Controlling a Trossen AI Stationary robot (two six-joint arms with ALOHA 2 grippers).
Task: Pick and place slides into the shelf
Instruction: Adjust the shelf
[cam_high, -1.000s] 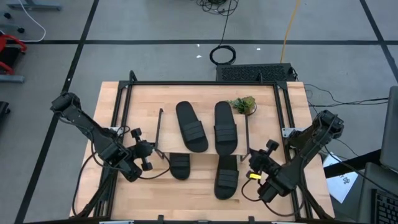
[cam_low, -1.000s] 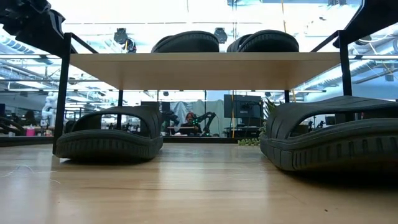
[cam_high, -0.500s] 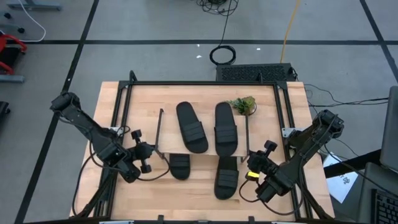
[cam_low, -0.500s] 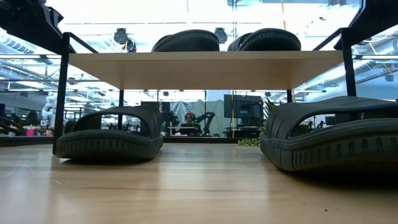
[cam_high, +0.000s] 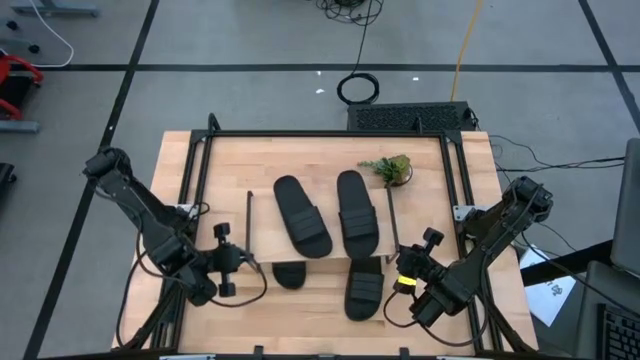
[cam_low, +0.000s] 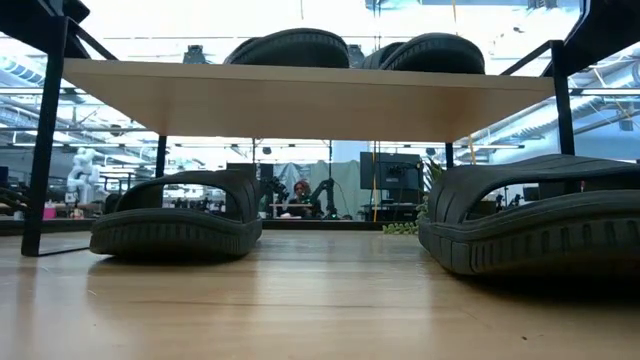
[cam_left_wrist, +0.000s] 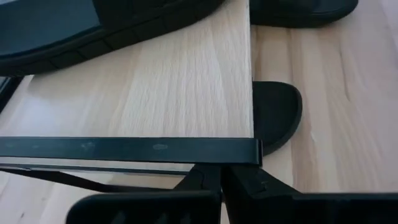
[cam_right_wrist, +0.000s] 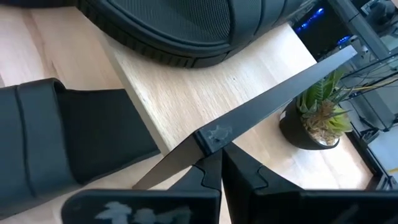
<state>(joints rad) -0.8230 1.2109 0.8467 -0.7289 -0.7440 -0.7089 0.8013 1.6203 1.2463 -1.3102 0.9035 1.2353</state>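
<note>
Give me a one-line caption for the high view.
Two slides atop the shelf, two poking out underneath, both pincers shut on its wire side frames.

Both arms are matte black, built of slim straight links joined by bulky rounded housings, with thin black cables looping loosely beside them. The left gripper (cam_high: 240, 262) carries round black knobs. The right gripper (cam_high: 412, 264) shows a small yellow-lit patch nearby.
</note>
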